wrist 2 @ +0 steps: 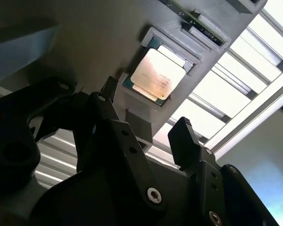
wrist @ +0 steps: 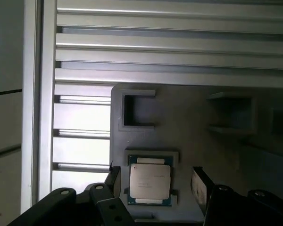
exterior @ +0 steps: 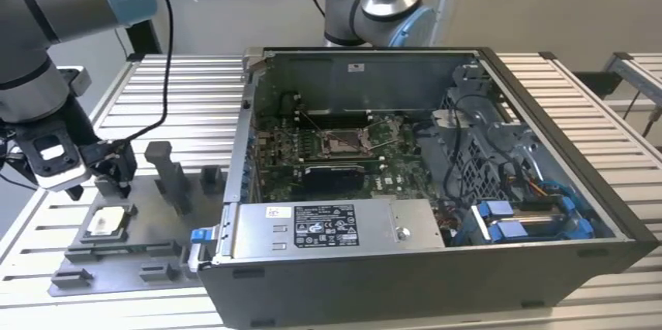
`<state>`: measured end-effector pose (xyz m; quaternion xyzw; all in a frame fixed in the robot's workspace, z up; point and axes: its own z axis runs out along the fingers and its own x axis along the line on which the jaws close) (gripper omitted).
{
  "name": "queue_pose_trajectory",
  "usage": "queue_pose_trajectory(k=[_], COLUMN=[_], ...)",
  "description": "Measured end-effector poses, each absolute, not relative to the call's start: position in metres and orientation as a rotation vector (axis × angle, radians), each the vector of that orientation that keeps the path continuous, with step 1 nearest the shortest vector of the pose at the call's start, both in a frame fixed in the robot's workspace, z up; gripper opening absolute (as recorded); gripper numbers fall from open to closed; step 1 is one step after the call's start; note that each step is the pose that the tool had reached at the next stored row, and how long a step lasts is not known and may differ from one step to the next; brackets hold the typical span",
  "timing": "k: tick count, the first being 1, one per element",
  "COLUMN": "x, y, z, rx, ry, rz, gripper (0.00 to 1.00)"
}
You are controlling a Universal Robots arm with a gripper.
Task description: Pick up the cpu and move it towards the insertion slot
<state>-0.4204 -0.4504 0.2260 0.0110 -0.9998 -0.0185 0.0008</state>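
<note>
My black two-finger gripper [exterior: 99, 187] hangs spread wide over the small square cpu with the silvery metal top [wrist: 149, 182], holding nothing. In the first wrist view one of its fingers [wrist: 199, 184] stands off to each side of the chip, and neither looks to be touching it.

The cpu lies flat in a raised nest on the grey plastic fixture plate [wrist: 193, 117]. It is close to the plate's edge, where that edge meets the slatted aluminium table [wrist: 170, 52].

The square metal-framed insertion slot [exterior: 342, 142] is well apart from it. It sits in the middle of the green motherboard [exterior: 398, 169] on the floor of the open dark computer case [exterior: 414, 283].

My worries from here:
- **Nest walls:** they hug the chip closely, so if I come down off-centre a finger could land on the rim instead of beside the cpu.
- **Thin edges:** the chip offers little to grip, so an uneven squeeze could tip it or let it slide out.
- **Case wall:** it rises between the fixture and the slot, so a low carry could knock the chip against it.
</note>
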Motion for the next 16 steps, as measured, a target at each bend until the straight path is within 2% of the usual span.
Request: queue_pose_trajectory(k=[16], x=[-0.422], y=[-0.467], z=[0.212], rx=[0.035], ry=[-3.14], rz=[-0.058], gripper=[1.0])
